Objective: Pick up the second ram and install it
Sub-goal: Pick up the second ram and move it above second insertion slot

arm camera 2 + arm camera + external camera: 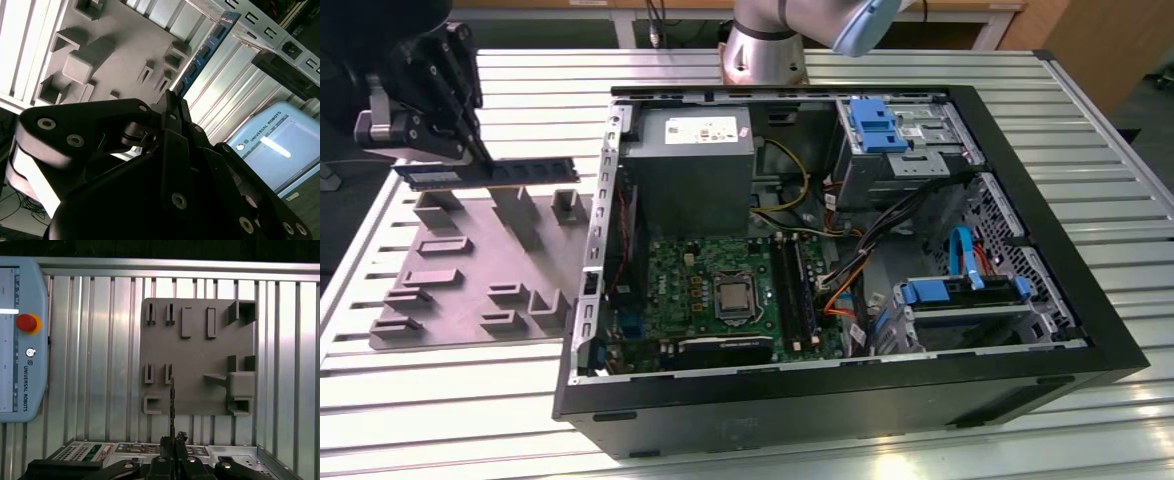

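Gripper clamps the second ram level above the grey tray, its long axis pointing toward the computer case on the exterior view's right.

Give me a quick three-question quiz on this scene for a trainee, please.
1. True or false: the second ram is already installed.
2. Multiple choice: the gripper is A) open, B) shut on the second ram, C) shut on nothing.
3. Short answer: in the first wrist view, what lies beneath the held ram?

Key: 1 false; 2 B; 3 the grey fixture plate.
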You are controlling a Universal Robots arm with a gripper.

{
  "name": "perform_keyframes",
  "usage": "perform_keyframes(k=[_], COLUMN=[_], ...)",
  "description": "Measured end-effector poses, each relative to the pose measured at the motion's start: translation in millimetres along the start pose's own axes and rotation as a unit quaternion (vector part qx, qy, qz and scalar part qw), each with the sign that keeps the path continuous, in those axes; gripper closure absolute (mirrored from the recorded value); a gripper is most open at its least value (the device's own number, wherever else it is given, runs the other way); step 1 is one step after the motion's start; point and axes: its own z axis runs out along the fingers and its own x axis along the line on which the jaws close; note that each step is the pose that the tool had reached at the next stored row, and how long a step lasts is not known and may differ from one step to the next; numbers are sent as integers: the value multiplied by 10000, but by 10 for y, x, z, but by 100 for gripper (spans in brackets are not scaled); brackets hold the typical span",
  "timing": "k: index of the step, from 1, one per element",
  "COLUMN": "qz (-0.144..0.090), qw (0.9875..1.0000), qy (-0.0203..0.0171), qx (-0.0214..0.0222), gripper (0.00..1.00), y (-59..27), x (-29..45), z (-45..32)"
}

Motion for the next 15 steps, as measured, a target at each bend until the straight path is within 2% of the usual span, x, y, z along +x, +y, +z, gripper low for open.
perform_keyframes(k=[15], qz=[0], qw=[10000], qy=[0], qx=[0], gripper=[86], y=[-103], x=[1], z=[-2])
